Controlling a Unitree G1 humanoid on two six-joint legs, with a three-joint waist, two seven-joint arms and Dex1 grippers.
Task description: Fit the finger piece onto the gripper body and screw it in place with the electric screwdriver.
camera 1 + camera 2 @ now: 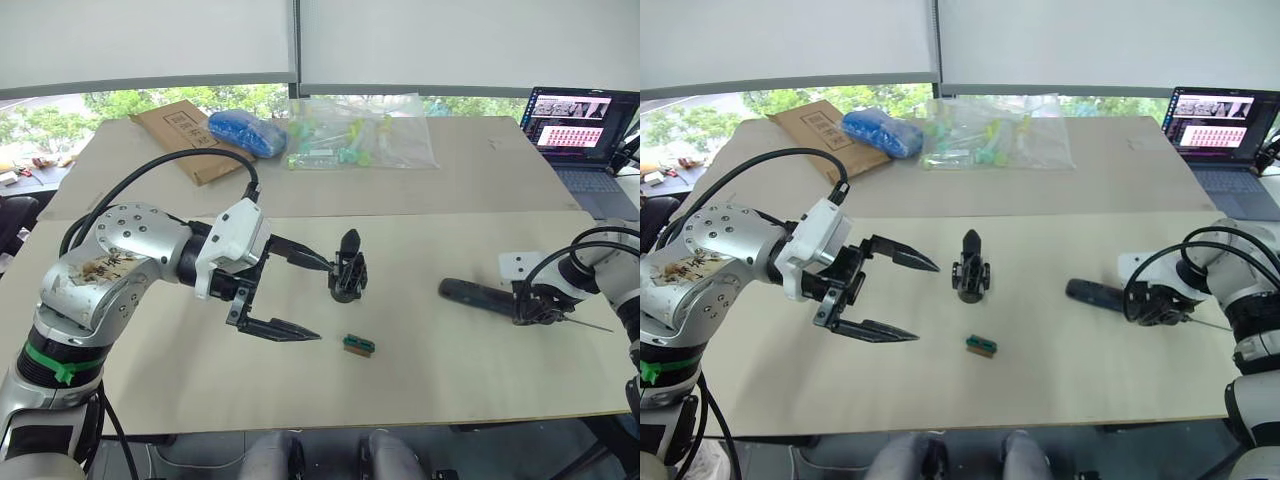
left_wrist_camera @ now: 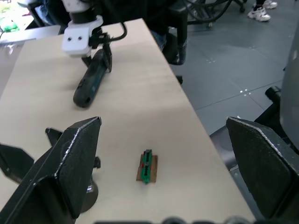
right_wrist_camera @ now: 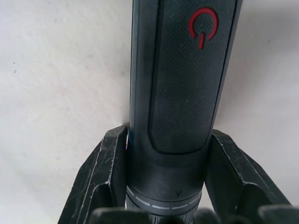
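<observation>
Gripper body (image 1: pixel 348 270) stands upright mid-table just beyond the left gripper (image 1: pixel 297 297), whose fingers are spread wide, while the right gripper (image 3: pixel 161 179) pinches the lying electric screwdriver (image 1: pixel 482 298); lift it and tip it bit down, I'd judge.

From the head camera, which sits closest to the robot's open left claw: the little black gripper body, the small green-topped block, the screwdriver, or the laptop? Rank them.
1. The gripper body, just beyond the left gripper.
2. The green-topped block, slightly farther, toward the table's near edge; close to first place.
3. The electric screwdriver, lying across the table by the right gripper.
4. The laptop, far right corner.
</observation>
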